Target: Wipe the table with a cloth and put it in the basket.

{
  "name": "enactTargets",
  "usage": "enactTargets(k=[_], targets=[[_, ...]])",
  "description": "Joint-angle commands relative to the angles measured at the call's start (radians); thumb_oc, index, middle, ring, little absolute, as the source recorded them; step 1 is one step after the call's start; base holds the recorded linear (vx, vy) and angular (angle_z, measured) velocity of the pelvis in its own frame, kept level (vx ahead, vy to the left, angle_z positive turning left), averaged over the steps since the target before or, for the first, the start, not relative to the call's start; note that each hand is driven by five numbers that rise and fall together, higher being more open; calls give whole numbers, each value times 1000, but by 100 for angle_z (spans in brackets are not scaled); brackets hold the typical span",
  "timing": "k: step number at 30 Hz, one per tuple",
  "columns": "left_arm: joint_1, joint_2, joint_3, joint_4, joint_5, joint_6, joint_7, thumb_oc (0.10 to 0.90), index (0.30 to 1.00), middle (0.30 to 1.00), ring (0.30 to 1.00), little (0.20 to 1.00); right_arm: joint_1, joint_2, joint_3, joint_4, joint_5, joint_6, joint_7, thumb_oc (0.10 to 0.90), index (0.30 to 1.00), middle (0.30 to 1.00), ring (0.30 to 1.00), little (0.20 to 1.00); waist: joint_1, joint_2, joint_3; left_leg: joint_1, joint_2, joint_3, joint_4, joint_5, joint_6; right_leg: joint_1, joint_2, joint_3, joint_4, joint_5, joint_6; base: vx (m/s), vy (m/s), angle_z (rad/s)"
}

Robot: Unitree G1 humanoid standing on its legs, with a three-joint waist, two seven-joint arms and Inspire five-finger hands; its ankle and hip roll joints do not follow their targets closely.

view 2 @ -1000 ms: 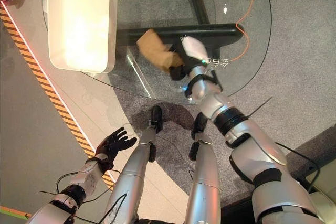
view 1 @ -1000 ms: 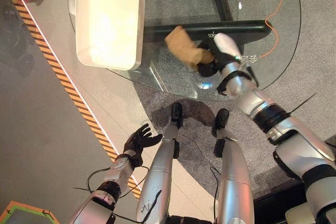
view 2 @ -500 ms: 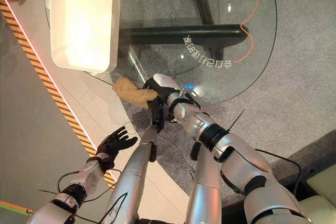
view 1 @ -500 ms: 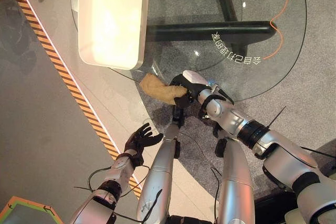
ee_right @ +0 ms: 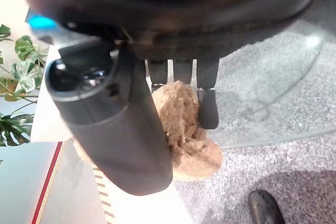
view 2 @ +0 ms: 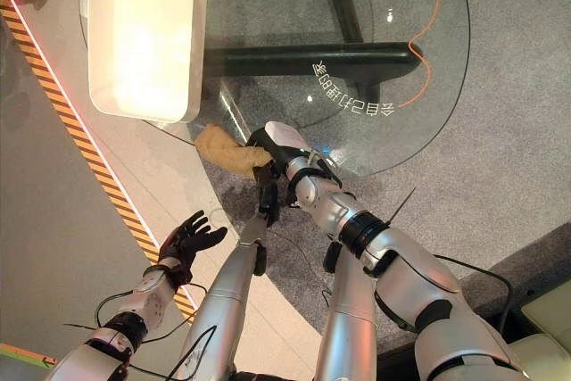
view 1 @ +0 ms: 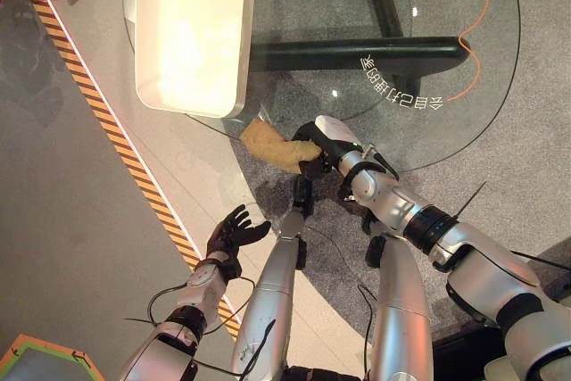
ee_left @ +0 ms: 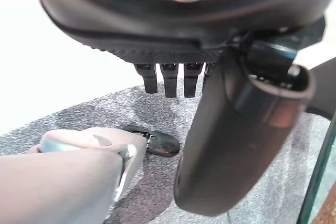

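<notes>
Left eye view: a round glass desk [view 1: 446,122] seen from above, with a dark base bar [view 1: 357,53] showing through the pane. On the desk's left part, a pale, brightly lit rectangular basket [view 1: 234,60]. At the desk's near edge, just below the basket's near corner, a tan cloth [view 1: 268,144], bunched and gripped at its right end by the right hand [view 1: 319,144], fingers clenched round it. Orange cord [view 1: 464,37] trailing on the glass. Yellow-and-black hazard tape [view 1: 116,131] running diagonally across the floor on the left. Low on the left, well apart from the desk, the left hand [view 1: 234,233] held over the floor, fingers spread and grasping nothing.

Right eye view: same layout; cloth [view 2: 227,151] hanging at the rim of the desk [view 2: 419,131], pinched by the right hand [view 2: 277,151], close beside the basket [view 2: 192,60] but outside it. Left hand [view 2: 186,240] with fingers released and fanned out above the floor.

Left wrist view: left hand [ee_left: 231,129] with thumb extended and fingers [ee_left: 170,80] straight, nothing between them; grey carpet [ee_left: 94,108] past them.

Right wrist view: cloth [ee_right: 184,129] clamped between thumb and fingers [ee_right: 208,106] of the right hand [ee_right: 126,129], bulging out past them over the glass edge; green plant leaves [ee_right: 16,87] at one side.
</notes>
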Motion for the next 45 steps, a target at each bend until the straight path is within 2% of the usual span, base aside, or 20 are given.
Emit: enactTargets(k=[1,7,12,15,17,20,21,22,27,29,30,32,37,39,40,43,45], targets=[[4,0,59,21,-92,-50,16,800,900,900,900,900,-36,16,-83,-33,38,-65,-123,100,300,300,300,200,0,12,-14,14,-60,80,59,-78,35,34,41,-45,-98,26,21,0,0,0],[13,12,118,5,-172,-88,39,800,900,900,900,900,-23,1,-141,-41,120,-72,-217,100,300,300,300,200,-3,10,-14,28,-56,80,52,-80,34,47,42,-43,-93,18,19,0,0,0],[12,34,219,-37,-284,-186,134,800,900,900,900,900,7,-13,-217,-91,169,-96,-291,100,300,300,300,200,-7,-1,-14,46,-53,76,51,-83,34,63,43,-38,-85,6,18,0,0,0],[-9,54,267,-65,-294,-230,196,800,900,900,900,900,26,-18,-244,-136,185,-101,-324,100,300,300,300,200,-11,-10,-14,48,-50,74,53,-84,35,64,44,-36,-83,3,17,0,0,0],[-22,73,304,-100,-304,-284,261,800,900,900,900,900,47,-22,-276,-186,191,-100,-355,100,300,300,300,200,-15,-16,-14,46,-49,70,61,-87,36,63,46,-31,-76,-1,15,-6,-17,0],[-44,99,344,-134,-297,-316,322,800,900,900,900,900,63,-28,-307,-221,194,-115,-379,100,300,300,300,200,-18,-23,-14,42,-47,68,69,-91,37,62,48,-28,-72,-4,14,-13,-39,-1],[-53,113,368,-153,-296,-351,358,800,900,900,900,900,74,-31,-324,-246,194,-125,-392,100,300,300,300,200,-21,-27,-14,42,-46,66,70,-92,38,62,50,-25,-73,-4,13,-18,-33,-1],[-59,118,377,-163,-300,-354,370,800,900,900,900,900,80,-31,-331,-259,191,-126,-396,100,300,300,300,200,-23,-29,-14,41,-45,66,72,-93,38,62,51,-22,-72,-5,13,0,0,0],[-80,144,443,-253,-316,-464,458,800,900,900,900,900,133,-33,-385,-362,156,-154,-424,100,300,300,300,200,-37,-43,-14,41,-41,65,77,-98,41,65,62,-8,-70,-11,10,-11,-8,-5],[-79,148,460,-292,-312,-482,485,800,900,900,900,900,148,-36,-406,-393,145,-156,-419,100,300,300,300,200,-40,-44,-14,43,-41,64,77,-98,41,67,64,-3,-69,-13,10,-16,1,-8],[-80,147,472,-319,-302,-513,506,800,900,900,900,900,162,-33,-422,-416,128,-162,-422,100,300,300,300,200,-43,-45,-14,46,-42,62,76,-99,42,71,67,1,-68,-15,10,-15,6,-9],[-78,146,481,-340,-288,-531,518,800,900,900,900,900,174,-32,-432,-432,120,-166,-422,100,300,300,300,200,-44,-46,-14,50,-43,62,75,-100,42,75,68,3,-69,-17,9,-10,3,-5],[-77,131,518,-495,-143,-591,652,800,900,900,900,900,228,-30,-485,-505,78,-189,-408,100,300,300,300,200,-49,-50,-14,60,-45,60,81,-106,44,95,71,11,-71,-25,9,-3,1,-2],[-80,130,524,-532,-55,-606,695,800,900,900,900,900,237,-26,-499,-528,66,-192,-403,100,300,300,300,200,-50,-53,-14,61,-45,58,84,-109,43,99,72,13,-71,-27,9,-2,-16,0],[-90,131,521,-594,37,-607,736,800,900,900,900,900,255,-27,-509,-569,57,-191,-401,100,300,300,300,200,-52,-56,-14,62,-45,59,85,-110,44,103,74,16,-72,-27,10,0,0,0],[-88,118,508,-676,103,-616,679,800,900,900,900,900,273,-24,-524,-614,42,-195,-388,100,300,300,300,200,-55,-57,-14,64,-46,58,85,-112,44,108,79,21,-72,-28,12,0,0,0],[-93,113,481,-770,129,-569,616,800,900,900,900,900,284,-20,-538,-648,27,-200,-374,100,300,300,300,200,-57,-60,-14,67,-45,60,83,-112,45,113,82,22,-75,-27,14,1,-6,-4]])
